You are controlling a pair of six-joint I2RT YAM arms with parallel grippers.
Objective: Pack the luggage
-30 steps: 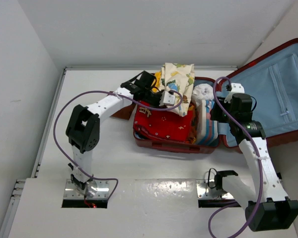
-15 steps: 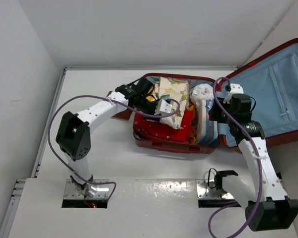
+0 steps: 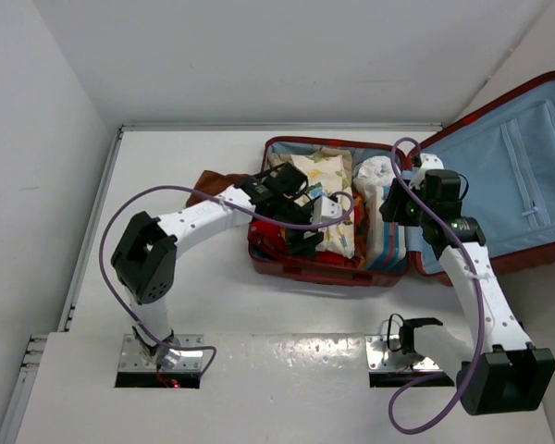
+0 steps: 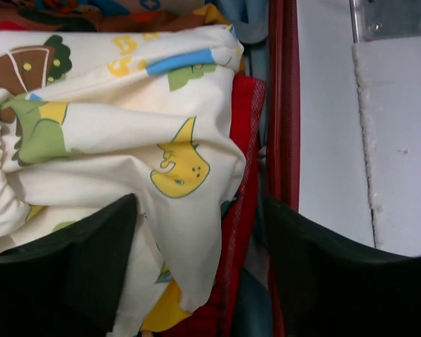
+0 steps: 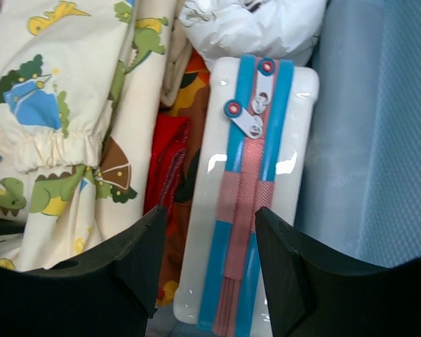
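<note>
The luggage (image 3: 301,271), a dark red suitcase, lies open with its light blue lid (image 3: 527,157) leaning back at the right. A cream dinosaur-print cloth (image 3: 326,176) lies in the base on top of red clothing (image 4: 242,210). My left gripper (image 3: 316,225) hangs open over the cloth's near corner (image 4: 189,232), which lies loose between the black fingers (image 4: 63,274). My right gripper (image 3: 395,205) stands open just above a white pouch (image 5: 288,140) with a blue zip and pink strap, its jaws to either side and nothing pinched.
A white bundle (image 3: 375,171) fills the base's far right corner. A brown cloth (image 3: 208,180) lies on the table left of the suitcase. The dark red front rim (image 4: 288,105) runs close beside my left gripper, with white table (image 4: 337,140) past it.
My left gripper brought the dinosaur cloth down from above the far rim into the suitcase base, moved toward the near rim and opened. The right arm shifted slightly to the left.
</note>
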